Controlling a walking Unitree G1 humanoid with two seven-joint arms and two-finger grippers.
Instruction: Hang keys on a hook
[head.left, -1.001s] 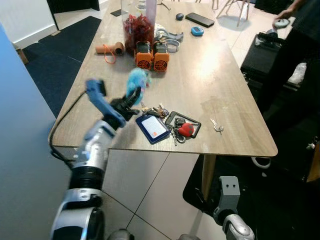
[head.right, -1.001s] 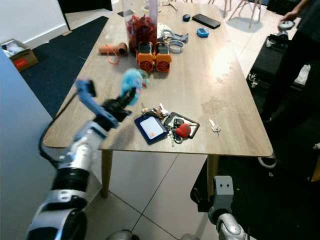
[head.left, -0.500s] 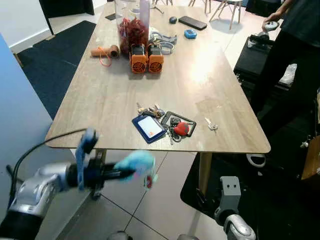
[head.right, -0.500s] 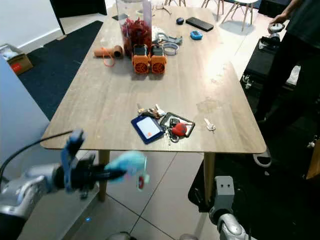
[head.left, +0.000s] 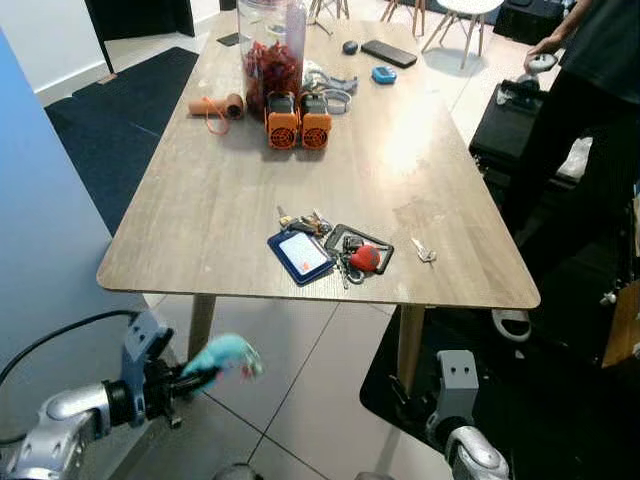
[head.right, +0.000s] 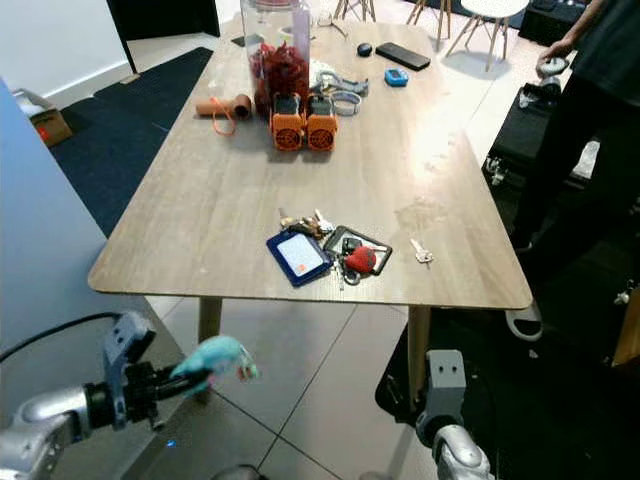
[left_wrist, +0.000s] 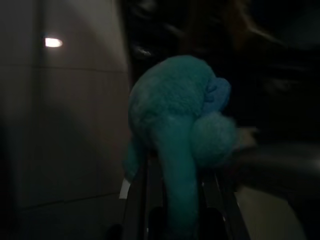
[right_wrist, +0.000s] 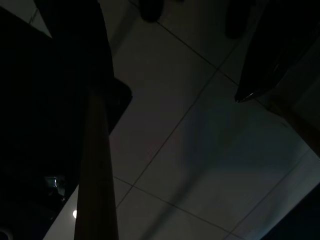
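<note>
Keys with a fluffy turquoise plush charm (head.left: 226, 353) are hanging in the left gripper (head.left: 196, 376), low beside the table's (head.left: 230, 190) near-left corner and over the tiled floor (head.left: 300, 400); the fingers (left_wrist: 137, 200) are pinching the plush's lower part, and it is looking soft, rounded and blurred, with the metal keys themselves too unclear to make out. On the table near its front edge, a blue card holder (head.left: 303, 255), a key bunch with a red fob (head.left: 366, 257) and a single key (head.left: 425, 250) are lying. Two orange items (head.left: 299, 120) and a jar (head.left: 270, 55) are standing toward the far end. The right arm is hanging idle; I cannot tell how its jaws stand.
</note>
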